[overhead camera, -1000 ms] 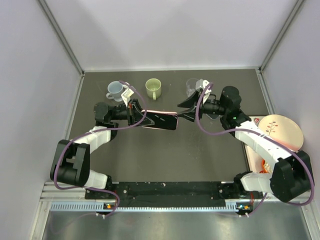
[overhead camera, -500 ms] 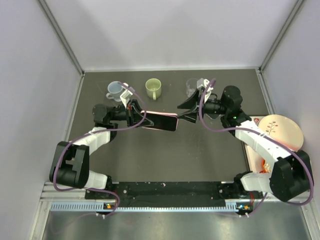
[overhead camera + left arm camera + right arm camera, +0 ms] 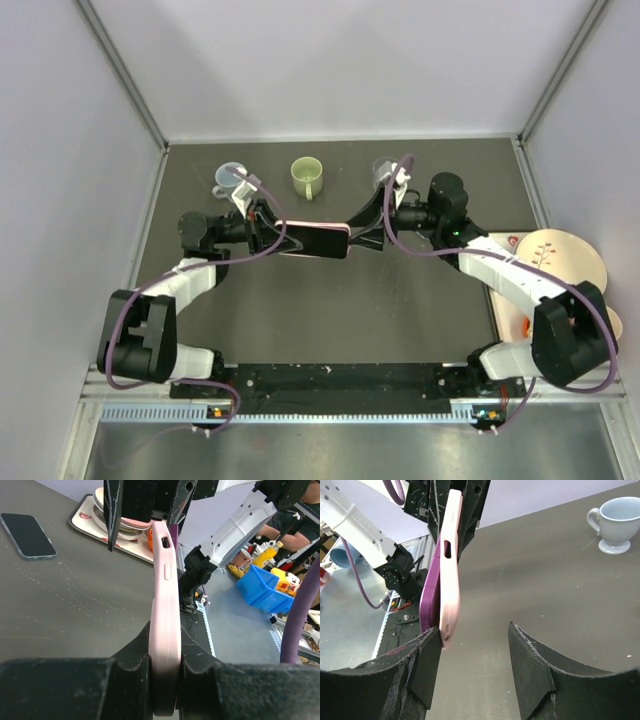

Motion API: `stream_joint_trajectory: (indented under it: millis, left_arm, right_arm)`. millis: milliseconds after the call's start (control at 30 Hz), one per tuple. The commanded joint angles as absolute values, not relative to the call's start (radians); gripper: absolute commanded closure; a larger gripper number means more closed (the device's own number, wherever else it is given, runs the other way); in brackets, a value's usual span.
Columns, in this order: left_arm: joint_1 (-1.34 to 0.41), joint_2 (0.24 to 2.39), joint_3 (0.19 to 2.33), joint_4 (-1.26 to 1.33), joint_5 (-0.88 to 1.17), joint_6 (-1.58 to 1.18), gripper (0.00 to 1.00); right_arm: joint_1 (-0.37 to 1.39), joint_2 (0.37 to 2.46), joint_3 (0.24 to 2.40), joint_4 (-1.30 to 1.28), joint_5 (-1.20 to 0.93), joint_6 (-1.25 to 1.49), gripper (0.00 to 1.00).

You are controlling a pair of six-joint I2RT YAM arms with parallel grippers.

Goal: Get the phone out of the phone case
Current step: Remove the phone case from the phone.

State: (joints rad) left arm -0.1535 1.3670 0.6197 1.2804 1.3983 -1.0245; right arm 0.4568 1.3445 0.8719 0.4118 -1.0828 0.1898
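Hangs edge-up above the dark table (image 3: 330,310): pink phone case (image 3: 165,605), pinched tight by left gripper (image 3: 165,647). Right gripper (image 3: 475,652) spread wide, one finger against the case end, purple phone (image 3: 429,597) sticking out at an angle. Risks clamping both layers together, or dropping the phone if pried crookedly.

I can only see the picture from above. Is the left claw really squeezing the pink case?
Observer: Yes. The left wrist view shows the left gripper clamped on the pink case from both flat sides.
Operator: Is the other claw grabbing it too?
Observer: No. The right gripper is open. The case's end sits at one side of the gap, not clamped.
Operator: Is the phone inside it?
Observer: The purple phone shows along the case's side, sticking out at an angle.
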Motion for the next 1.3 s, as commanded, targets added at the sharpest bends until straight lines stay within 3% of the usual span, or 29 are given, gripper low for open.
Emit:
stream_joint_trajectory:
  millis: [0,567,1267]
  left_arm:
    - [-0.13,1.333,0.618,1.578,1.198,-0.999,1.0]
    - [-0.13,1.382,0.627,1.617,1.192,-1.058,1.0]
    - [-0.129,1.408,0.623,1.615,1.155,-1.065,1.0]
  right_arm:
    - [0.515,1.367,0.884,0.452,-1.19,0.238,0.44]
    - [0.555,1.408,0.828,0.759,-1.146,0.446,0.44]
    - [0.617,1.479,0.828,0.842,-1.12,0.498,0.45]
